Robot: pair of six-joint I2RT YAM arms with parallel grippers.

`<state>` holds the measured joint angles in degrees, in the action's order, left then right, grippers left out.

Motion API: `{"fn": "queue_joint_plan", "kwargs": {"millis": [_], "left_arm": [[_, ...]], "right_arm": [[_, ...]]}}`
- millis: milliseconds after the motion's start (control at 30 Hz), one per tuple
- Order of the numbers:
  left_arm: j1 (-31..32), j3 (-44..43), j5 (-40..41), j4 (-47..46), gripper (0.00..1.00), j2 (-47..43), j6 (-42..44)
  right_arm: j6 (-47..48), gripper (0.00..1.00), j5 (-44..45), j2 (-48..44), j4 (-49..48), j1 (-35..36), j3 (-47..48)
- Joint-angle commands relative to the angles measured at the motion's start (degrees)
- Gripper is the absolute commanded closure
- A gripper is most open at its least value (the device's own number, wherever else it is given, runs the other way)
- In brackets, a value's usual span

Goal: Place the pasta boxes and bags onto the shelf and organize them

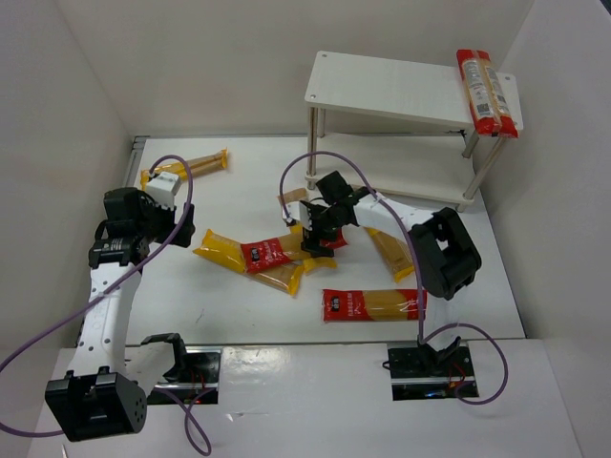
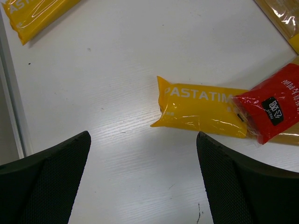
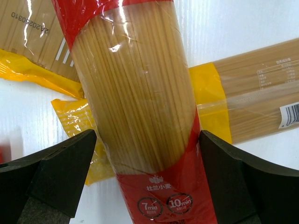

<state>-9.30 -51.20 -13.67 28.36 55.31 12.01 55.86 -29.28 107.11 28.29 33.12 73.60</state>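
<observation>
Two red-ended pasta packets [image 1: 487, 91] lie on the right end of the white shelf's [image 1: 382, 91] top board. Other packets lie on the table: a yellow one [image 1: 196, 164] at the far left, a crossed pile [image 1: 258, 256] in the middle, and a red-ended one [image 1: 372, 305] near the front. My right gripper [image 1: 312, 237] [image 3: 147, 177] is open, low over the pile, its fingers [image 3: 60, 172] either side of a red-ended packet [image 3: 140, 102]. My left gripper [image 1: 151, 202] [image 2: 142, 177] hangs open above bare table, left of a yellow packet [image 2: 201, 109].
White walls stand close on the left, the back and the right. The shelf's thin legs [image 1: 312, 143] rise just behind the right gripper. A yellow packet [image 3: 243, 88] lies crosswise under the straddled one. A raised rim [image 2: 11, 102] runs along the table's left edge.
</observation>
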Motion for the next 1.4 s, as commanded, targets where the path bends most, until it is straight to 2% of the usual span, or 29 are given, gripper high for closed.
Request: {"fn": "queue_joint_plan", "kwargs": {"millis": [0, 200, 333, 433, 467, 500, 533, 633, 1033, 1367], "left_arm": [[-0.4, 0.3, -2.0, -1.2, 0.01, 0.0, 0.7], [-0.4, 0.3, -2.0, -1.2, 0.01, 0.0, 0.7], [-0.4, 0.3, -2.5, -1.2, 0.01, 0.0, 0.7], [-0.4, 0.3, -3.0, -1.2, 0.01, 0.0, 1.3], [-0.4, 0.3, -3.0, -1.2, 0.01, 0.0, 1.3], [-0.4, 0.3, -3.6, -0.7, 0.01, 0.5, 1.3], [-0.4, 0.3, -3.6, -0.7, 0.01, 0.5, 1.3], [-0.4, 0.3, -3.6, -0.7, 0.01, 0.0, 1.3], [-0.4, 0.3, -4.9, -0.7, 0.01, -1.8, 1.3], [-0.4, 0.8, -4.9, -0.7, 0.01, -3.4, 1.3]], "right_arm": [[1.2, 0.02, -1.3, 1.2, -2.1, 0.7, 1.8], [1.2, 0.03, 0.5, 2.3, -0.9, 1.8, 2.3], [1.2, 0.09, 3.2, 2.3, -0.9, 2.8, 1.8], [1.7, 0.3, 4.6, 2.3, -0.3, 4.1, 1.8], [1.7, 0.55, 5.1, 2.3, -0.3, 4.7, 1.8], [1.7, 0.71, 5.8, 2.3, -0.3, 4.7, 1.8], [1.7, 0.95, 6.9, 2.3, -0.3, 5.3, 1.8], [-0.6, 1.0, 6.3, 2.3, 1.0, 5.9, 1.8], [-19.8, 1.0, -0.7, -13.4, 3.8, 5.9, 4.3], [-26.1, 1.0, 3.6, -15.8, 3.0, 6.4, 5.8]]}}
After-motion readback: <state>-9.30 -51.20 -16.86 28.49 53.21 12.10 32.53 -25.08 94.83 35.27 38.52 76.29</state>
